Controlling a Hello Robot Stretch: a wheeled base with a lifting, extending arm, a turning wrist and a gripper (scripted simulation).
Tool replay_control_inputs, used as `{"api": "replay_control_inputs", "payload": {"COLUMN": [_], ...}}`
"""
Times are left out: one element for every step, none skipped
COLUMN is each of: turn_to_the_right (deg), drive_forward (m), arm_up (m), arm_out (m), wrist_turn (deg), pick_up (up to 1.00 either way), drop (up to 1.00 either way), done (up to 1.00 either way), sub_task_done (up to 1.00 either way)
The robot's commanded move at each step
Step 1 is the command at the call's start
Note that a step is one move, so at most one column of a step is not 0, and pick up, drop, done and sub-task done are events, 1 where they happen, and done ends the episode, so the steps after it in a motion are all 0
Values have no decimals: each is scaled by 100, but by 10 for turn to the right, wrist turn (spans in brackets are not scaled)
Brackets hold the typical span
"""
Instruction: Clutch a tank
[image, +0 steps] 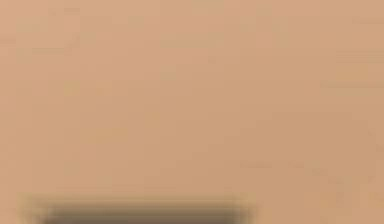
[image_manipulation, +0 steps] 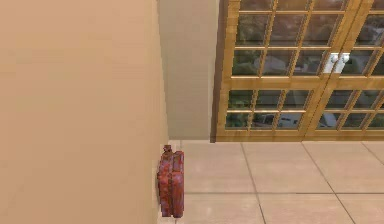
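Tiled floor (image_manipulation: 280, 180); red flat object (image_manipulation: 170, 182) by tan wall (image_manipulation: 80, 100).

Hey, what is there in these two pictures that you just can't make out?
1. Red flat object, arm side view: too small to name; whether it is a tank, or touches the tan wall, cannot be told.
2. Glazed wooden doors, arm side view: cut off by top and right edges; the scene behind the panes is too small.
3. Dark strip, forward view: cut off by the bottom edge.

no legible text, label, number or sign anywhere
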Motion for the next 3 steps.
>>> {"api": "replay_control_inputs", "payload": {"turn_to_the_right": [0,0,0], "drive_forward": [0,0,0], "arm_up": [12,0,0], "arm_out": [0,46,0], "wrist_turn": [0,0,450], "pick_up": [0,0,0], "drop": [0,0,0], "done": [0,0,0], "sub_task_done": [0,0,0]}}
